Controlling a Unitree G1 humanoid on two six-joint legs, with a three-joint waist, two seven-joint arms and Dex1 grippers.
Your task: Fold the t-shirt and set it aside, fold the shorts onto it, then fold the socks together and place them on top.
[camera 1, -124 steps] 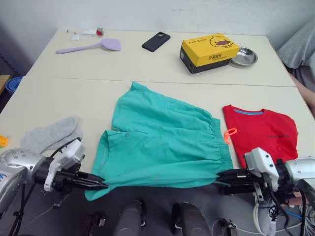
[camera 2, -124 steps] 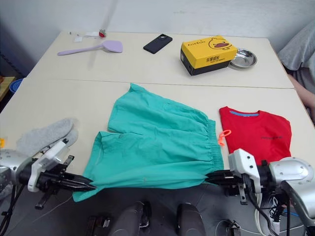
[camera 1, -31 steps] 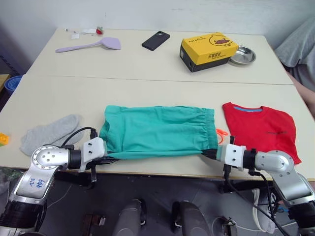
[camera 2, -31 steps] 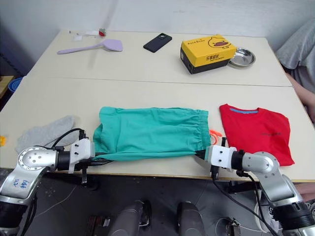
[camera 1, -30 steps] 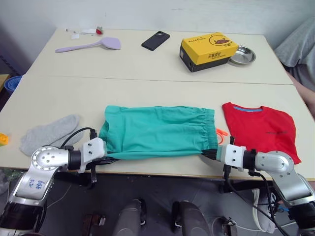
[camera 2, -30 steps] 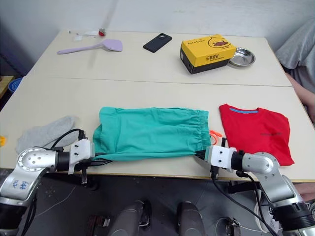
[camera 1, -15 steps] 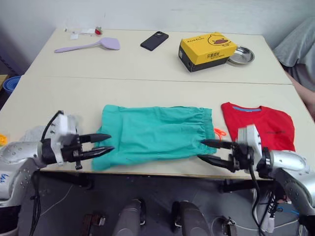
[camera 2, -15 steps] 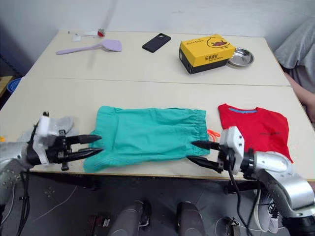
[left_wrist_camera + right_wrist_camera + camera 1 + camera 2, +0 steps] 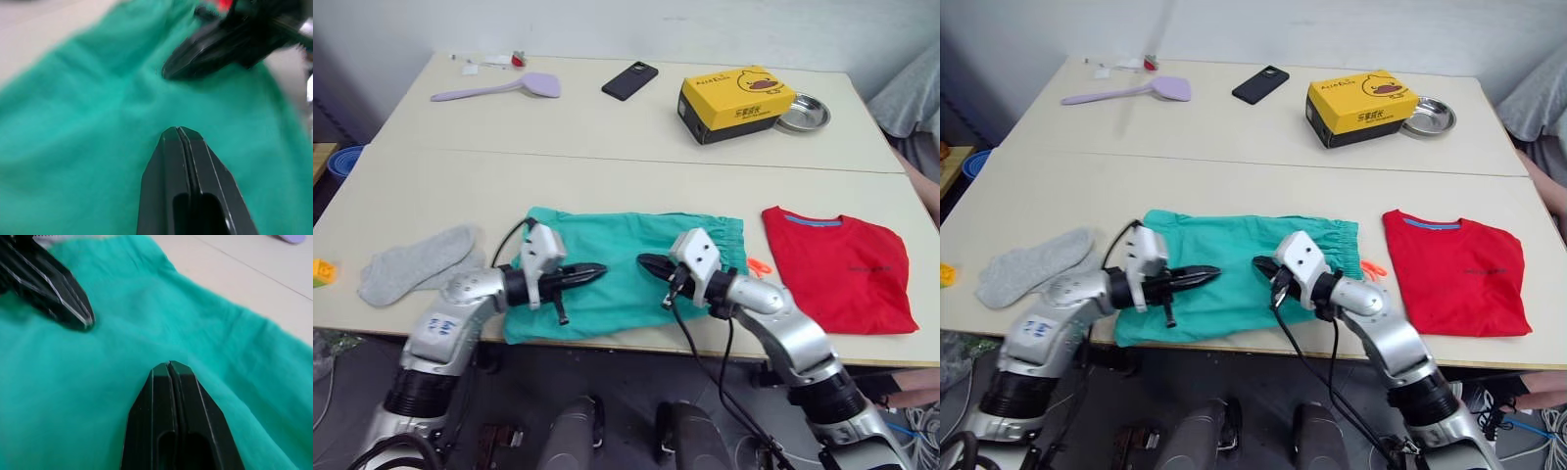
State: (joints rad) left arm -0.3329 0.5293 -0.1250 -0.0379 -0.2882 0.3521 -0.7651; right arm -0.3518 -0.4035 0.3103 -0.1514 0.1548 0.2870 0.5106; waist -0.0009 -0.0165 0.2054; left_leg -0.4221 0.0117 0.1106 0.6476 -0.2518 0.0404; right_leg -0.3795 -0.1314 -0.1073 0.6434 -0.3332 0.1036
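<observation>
With both grippers (image 9: 594, 271) (image 9: 647, 262) pinched empty over the limp shorts (image 9: 622, 235), we'd grab an end hem.

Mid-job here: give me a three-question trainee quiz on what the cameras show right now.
1. True or false: the left gripper is shut and holds nothing.
2. Over which garment do both grippers point toward each other? A. the t-shirt B. the shorts C. the socks
3. Fill in: the yellow box stands beside a metal ____.

Key: 1 true; the right gripper is shut too. 2 B. 3 bowl.
</observation>
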